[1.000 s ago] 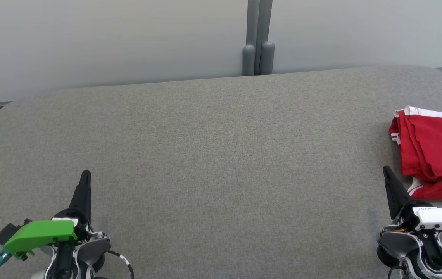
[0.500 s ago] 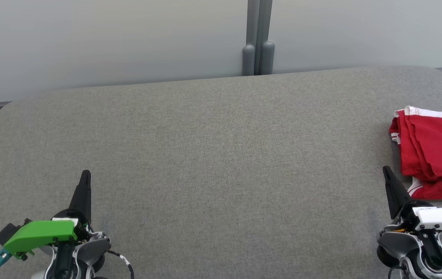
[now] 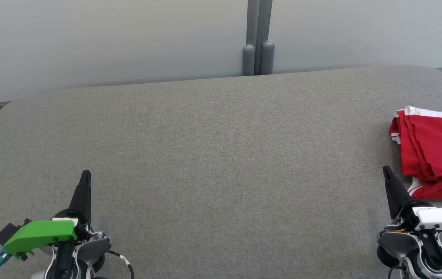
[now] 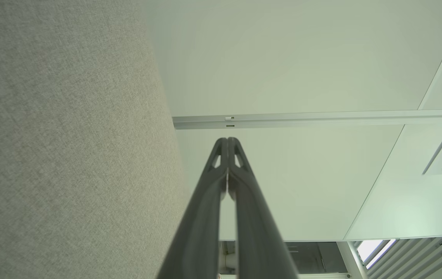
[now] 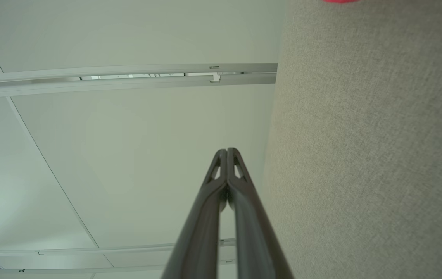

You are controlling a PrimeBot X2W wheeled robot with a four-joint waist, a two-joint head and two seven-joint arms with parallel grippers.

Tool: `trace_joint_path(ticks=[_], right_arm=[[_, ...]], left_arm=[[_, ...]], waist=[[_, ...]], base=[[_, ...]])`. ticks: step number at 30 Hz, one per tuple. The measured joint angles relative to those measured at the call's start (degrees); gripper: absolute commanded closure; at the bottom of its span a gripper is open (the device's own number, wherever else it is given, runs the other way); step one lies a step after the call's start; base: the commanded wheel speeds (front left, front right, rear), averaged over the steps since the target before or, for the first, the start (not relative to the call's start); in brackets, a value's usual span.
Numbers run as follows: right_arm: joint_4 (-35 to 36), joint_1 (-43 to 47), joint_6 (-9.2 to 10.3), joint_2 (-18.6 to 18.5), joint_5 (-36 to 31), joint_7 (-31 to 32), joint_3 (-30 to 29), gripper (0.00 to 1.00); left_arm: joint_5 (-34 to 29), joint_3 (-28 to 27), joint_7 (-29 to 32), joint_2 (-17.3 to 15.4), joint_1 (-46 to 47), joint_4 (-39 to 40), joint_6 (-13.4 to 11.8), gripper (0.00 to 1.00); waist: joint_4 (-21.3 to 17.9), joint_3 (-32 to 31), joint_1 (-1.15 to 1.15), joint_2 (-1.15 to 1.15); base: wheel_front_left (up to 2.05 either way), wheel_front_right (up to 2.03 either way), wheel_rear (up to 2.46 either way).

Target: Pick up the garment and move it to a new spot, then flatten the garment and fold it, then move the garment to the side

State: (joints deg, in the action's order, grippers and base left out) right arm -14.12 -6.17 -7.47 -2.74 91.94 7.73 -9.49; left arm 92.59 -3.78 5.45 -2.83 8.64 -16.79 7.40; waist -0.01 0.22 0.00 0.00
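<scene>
The garment [image 3: 434, 151] is red with white trim and lies folded in a small bundle at the right edge of the grey fabric table [image 3: 221, 155]; a sliver of it [image 5: 341, 1] shows red at the top of the right wrist view. My right gripper [image 3: 386, 169] rests just left of the garment's near corner, apart from it, fingers shut and empty [image 5: 227, 150]. At the lower left my left gripper [image 3: 85, 173] lies far from the garment, its fingers [image 4: 227, 140] also pressed together with nothing between them.
A pale wall with a grey vertical post [image 3: 258, 37] stands behind the table's far edge. The table's corners are rounded, and the garment reaches the head view's right border.
</scene>
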Motion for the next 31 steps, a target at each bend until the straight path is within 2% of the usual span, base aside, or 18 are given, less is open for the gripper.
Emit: trace_joint_path(ticks=[31], right_arm=[[0.0, 0.0, 0.0, 0.0, 0.0, 0.0, 0.0, 1.0]], left_arm=[[0.0, 0.0, 0.0, 0.0, 0.0, 0.0, 0.0, 1.0]], waist=[[0.0, 0.0, 0.0, 0.0]], base=[[0.0, 0.0, 0.0]])
